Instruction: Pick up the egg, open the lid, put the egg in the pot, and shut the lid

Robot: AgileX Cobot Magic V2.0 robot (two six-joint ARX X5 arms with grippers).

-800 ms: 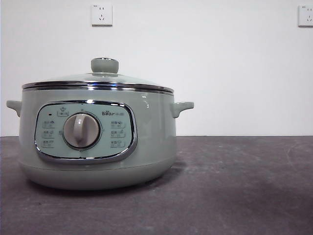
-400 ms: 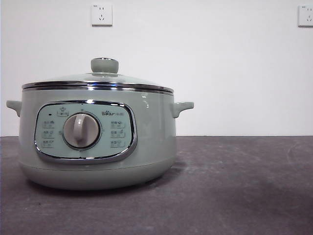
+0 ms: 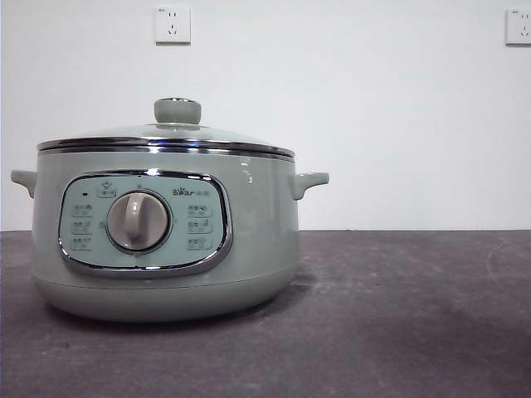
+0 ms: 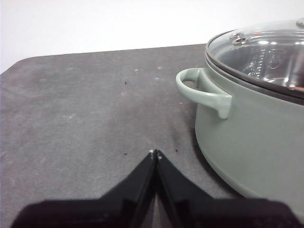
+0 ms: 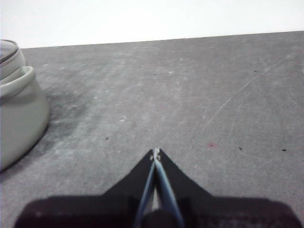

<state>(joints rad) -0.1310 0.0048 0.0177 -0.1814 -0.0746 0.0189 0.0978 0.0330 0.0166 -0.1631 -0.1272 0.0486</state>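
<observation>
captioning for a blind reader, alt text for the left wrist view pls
A pale green pot with its glass lid on stands on a dark grey table, one side handle facing the camera. The left gripper, jaws shut and empty, sits beside it.

A pale sage-green pot [image 3: 257, 240] stands on a dark grey bench [image 3: 398, 315], its clear glass lid [image 3: 166, 133] seated squarely on the chrome rim and topped by a pale green knob [image 3: 177, 110]. A grey dial [image 3: 138, 221] sits at the middle of the pot's chrome-framed control panel [image 3: 199, 220], and a small handle [image 3: 309, 183] juts from each side. On the white wall behind, one socket [image 3: 172, 25] hangs above the pot; another [image 3: 518, 26] is well off to its side.
</observation>
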